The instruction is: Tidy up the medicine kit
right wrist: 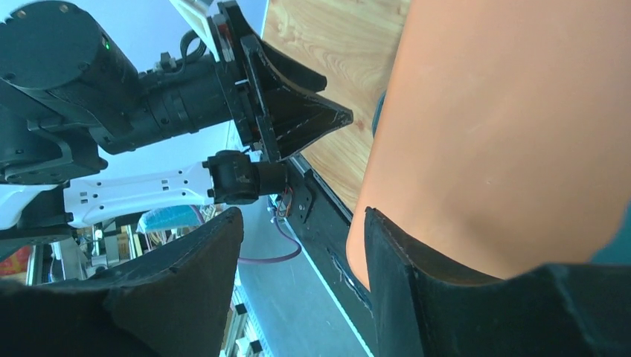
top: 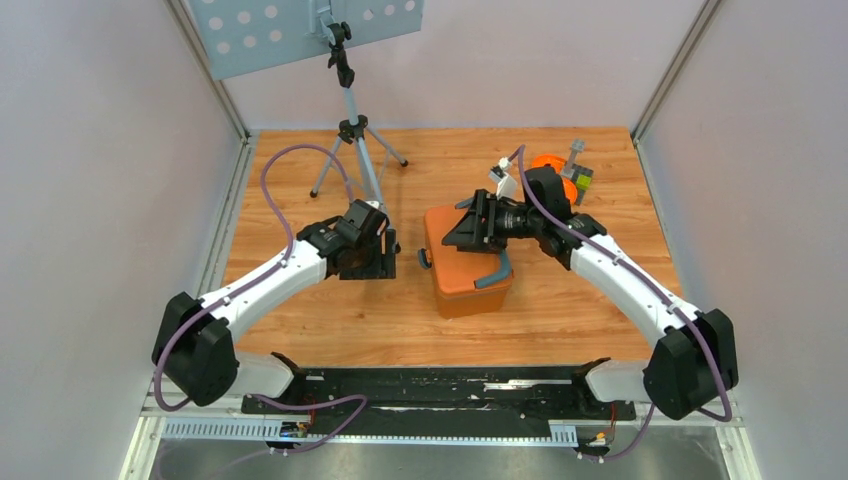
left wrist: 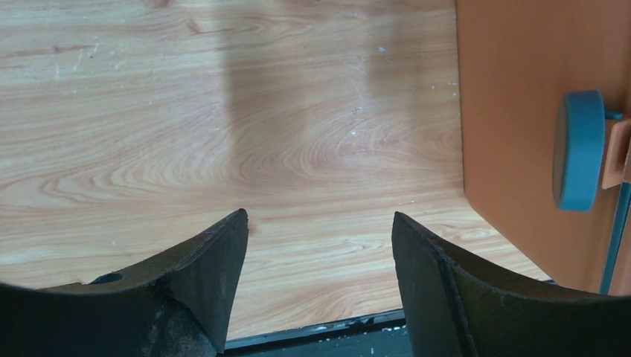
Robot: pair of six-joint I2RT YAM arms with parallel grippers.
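Sitting mid-table, the medicine kit [top: 465, 265] looks shut. Left gripper [left wrist: 320, 223] hangs just left of it and right gripper [right wrist: 301, 216] over its far end, both claws apart and empty. Loose bits [top: 562, 172] lie far right, so I'd judge most sorting remains.

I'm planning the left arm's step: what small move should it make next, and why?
Probably slide the left end effector right toward the grey latch of the closed orange rectangular plastic medicine kit: its jaws stand open over bare wooden table, the latch to its right.
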